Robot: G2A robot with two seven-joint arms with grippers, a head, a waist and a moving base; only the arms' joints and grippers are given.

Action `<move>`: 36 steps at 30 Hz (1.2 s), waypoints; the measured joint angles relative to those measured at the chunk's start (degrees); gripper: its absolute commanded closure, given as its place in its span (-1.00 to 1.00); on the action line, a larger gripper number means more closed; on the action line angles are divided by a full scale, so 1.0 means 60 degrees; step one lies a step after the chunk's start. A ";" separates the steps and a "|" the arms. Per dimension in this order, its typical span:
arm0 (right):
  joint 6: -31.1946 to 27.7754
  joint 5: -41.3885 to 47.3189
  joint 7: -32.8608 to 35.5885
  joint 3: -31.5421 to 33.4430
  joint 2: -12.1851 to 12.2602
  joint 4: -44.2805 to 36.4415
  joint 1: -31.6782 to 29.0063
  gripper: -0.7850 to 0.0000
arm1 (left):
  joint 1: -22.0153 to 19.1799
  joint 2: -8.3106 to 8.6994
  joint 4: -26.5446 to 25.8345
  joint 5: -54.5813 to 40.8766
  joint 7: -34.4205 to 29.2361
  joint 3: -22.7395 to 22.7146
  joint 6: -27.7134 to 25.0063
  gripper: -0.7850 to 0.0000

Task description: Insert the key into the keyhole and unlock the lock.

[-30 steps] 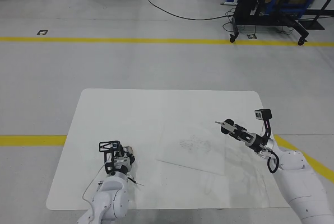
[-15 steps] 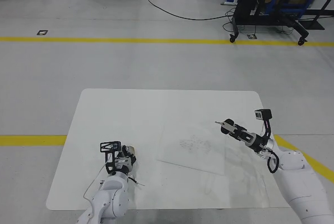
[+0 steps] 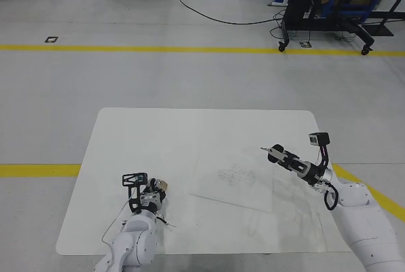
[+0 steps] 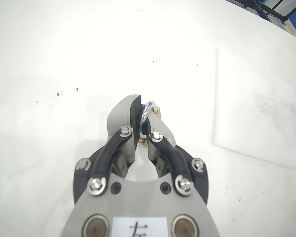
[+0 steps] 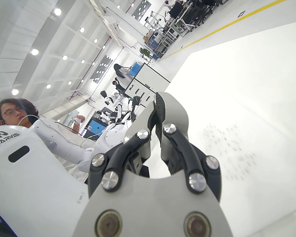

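Note:
In the left wrist view my left gripper [image 4: 144, 104] is shut on the silver shackle of a small brass lock [image 4: 158, 111], held just above the white table. From above, that gripper [image 3: 153, 188] is near the table's front left, with the brass lock [image 3: 163, 184] sticking out on its right side. At the right side of the table my right gripper [image 3: 276, 154] is shut, held in the air, and a thin key [image 3: 264, 149] pokes out of it toward the left. The right wrist view has the right gripper [image 5: 156, 99] with its pads pressed together; the key is hidden there.
A thin white sheet [image 3: 233, 180] with faint dark marks lies on the white table [image 3: 189, 129] between the two arms. Small dark specks dot the table near the left gripper. Yellow floor lines run past the table, and a dark wheeled rack [image 3: 325, 20] stands far behind.
My left gripper with the lock has shifted slightly to the right, and more of the brass body shows. The right arm has stayed still.

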 measured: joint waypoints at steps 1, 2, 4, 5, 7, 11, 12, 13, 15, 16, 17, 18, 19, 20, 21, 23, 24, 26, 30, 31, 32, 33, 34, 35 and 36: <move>0.0000 0.0000 0.0000 0.0000 0.0000 0.0000 0.0000 1.00 | 0.0017 -0.0007 -0.0044 -0.0162 0.0059 -0.0044 -0.0054 1.00; 0.0000 0.0000 0.0000 0.0000 0.0000 0.0000 0.0000 1.00 | 0.0029 -0.0017 -0.0096 -0.0350 0.0154 -0.0092 -0.0100 1.00; 0.0000 0.0000 0.0000 0.0000 0.0000 0.0000 0.0000 1.00 | 0.0060 -0.0066 -0.0291 -0.1165 0.0602 -0.0260 -0.0316 1.00; 0.0000 0.0000 0.0000 0.0000 0.0000 0.0000 0.0000 1.00 | 0.0076 -0.0099 -0.0367 -0.1756 0.0905 -0.0379 -0.0500 1.00; 0.0000 0.0000 0.0000 0.0000 0.0000 0.0000 0.0000 1.00 | 0.0090 -0.0184 -0.0313 -0.3529 0.1765 -0.0753 -0.1163 1.00; 0.0000 0.0000 0.0000 0.0000 0.0000 0.0000 0.0000 1.00 | -0.0108 -0.0345 0.0427 -0.7697 0.2579 -0.1270 -0.3568 1.00; 0.0000 0.0000 0.0000 0.0000 0.0000 0.0000 0.0000 1.00 | -0.0231 -0.0375 0.0704 -0.8779 0.2425 -0.1339 -0.4189 1.00; 0.0000 0.0000 0.0000 0.0000 0.0000 0.0000 0.0000 1.00 | -0.0440 -0.0409 0.1101 -1.0213 0.2047 -0.1384 -0.4938 1.00; 0.0000 0.0000 0.0000 0.0000 0.0000 0.0000 0.0000 1.00 | -0.0847 -0.0441 0.1732 -1.2116 0.1226 -0.1388 -0.5863 1.00; 0.0000 0.0000 0.0000 0.0000 0.0000 0.0000 0.0000 1.00 | -0.1099 -0.0447 0.2115 -1.3045 0.0715 -0.1382 -0.6233 1.00; 0.0000 0.0000 0.0000 0.0000 0.0000 0.0000 0.0000 1.00 | -0.1174 -0.0447 0.2264 -1.3526 0.0475 -0.1380 -0.6331 1.00; 0.0000 0.0000 0.0000 0.0000 0.0000 0.0000 0.0000 1.00 | -0.1170 -0.0447 0.2273 -1.3822 0.0408 -0.1377 -0.6339 1.00; 0.0000 0.0000 0.0000 0.0000 0.0000 0.0000 0.0000 1.00 | -0.1145 -0.0446 0.2218 -1.3934 0.0505 -0.1378 -0.6316 1.00; 0.0000 0.0000 0.0000 0.0000 0.0000 0.0000 0.0000 1.00 | -0.1132 -0.0446 0.2191 -1.3824 0.0579 -0.1378 -0.6300 1.00; 0.0000 0.0000 0.0000 0.0000 0.0000 0.0000 0.0000 1.00 | -0.1126 -0.0445 0.2179 -1.3655 0.0616 -0.1378 -0.6293 1.00; 0.0000 0.0000 0.0000 0.0000 0.0000 0.0000 0.0000 1.00 | -0.1123 -0.0458 0.2185 -1.3528 0.0626 -0.1348 -0.6258 1.00; 0.0002 0.0000 -0.0003 -0.0002 -0.0001 0.0000 -0.0003 1.00 | -0.1147 -0.0482 0.2207 -1.3667 0.0578 -0.1273 -0.6117 1.00; 0.0156 -0.0024 -0.0280 -0.0123 -0.0041 -0.0033 -0.0099 1.00 | -0.1424 -0.0549 0.2385 -1.4667 0.0249 -0.1062 -0.5221 1.00; 0.0101 0.0121 -0.1336 -0.0757 -0.0240 -0.0014 -0.0190 1.00 | -0.2463 -0.0638 0.2981 -1.7955 -0.0840 -0.0599 -0.2304 1.00; 0.0004 -0.0020 -0.1647 -0.0898 -0.0290 0.0084 -0.0141 1.00 | -0.2828 -0.0645 0.3168 -1.8833 -0.1342 -0.0443 -0.1277 1.00; -0.0089 -0.0075 -0.1881 -0.0973 -0.0326 0.0151 -0.0112 1.00 | -0.3112 -0.0632 0.3287 -1.9323 -0.1677 -0.0360 -0.0545 1.00; -0.0198 -0.0026 -0.2081 -0.1014 -0.0353 0.0201 -0.0098 1.00 | -0.3375 -0.0611 0.3355 -1.9632 -0.1949 -0.0293 0.0085 1.00; -0.0270 0.0061 -0.2206 -0.1027 -0.0365 0.0229 -0.0094 1.00 | -0.3652 -0.0587 0.3375 -1.9756 -0.2246 -0.0229 0.0680 1.00; -0.0274 0.0081 -0.2210 -0.1026 -0.0366 0.0231 -0.0095 1.00 | -0.3754 -0.0577 0.3375 -1.9646 -0.2384 -0.0209 0.0920 1.00; -0.0266 0.0083 -0.2195 -0.1022 -0.0365 0.0229 -0.0097 1.00 | -0.3778 -0.0573 0.3373 -1.9458 -0.2418 -0.0204 0.1009 1.00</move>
